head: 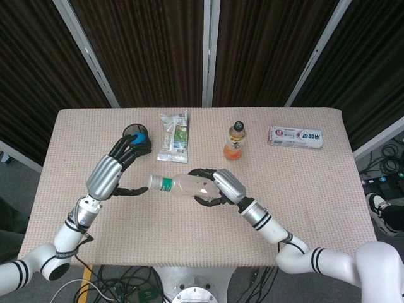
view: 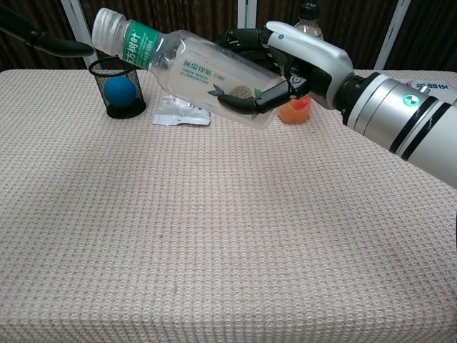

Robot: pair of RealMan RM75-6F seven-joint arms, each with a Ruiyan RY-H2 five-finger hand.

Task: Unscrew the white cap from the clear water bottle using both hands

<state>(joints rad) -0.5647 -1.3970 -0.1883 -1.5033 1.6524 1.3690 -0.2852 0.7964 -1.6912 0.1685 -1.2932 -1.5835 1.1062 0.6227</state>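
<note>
chest view: left hand (view: 43, 39) cut off at upper left edge, only dark fingertips show | orange drink bottle (view: 300, 107) upper centre, mostly hidden behind right hand (view: 285, 64) | snack packet (view: 182, 111) partly hidden behind water bottle (view: 193, 71) | head view: label print too small to read

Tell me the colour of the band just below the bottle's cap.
Green, with white print; the band shows best in the chest view.

We see the clear water bottle (head: 186, 185) at frame center, tilted almost horizontal above the table, its white cap (view: 106, 28) pointing left, still on.
</note>
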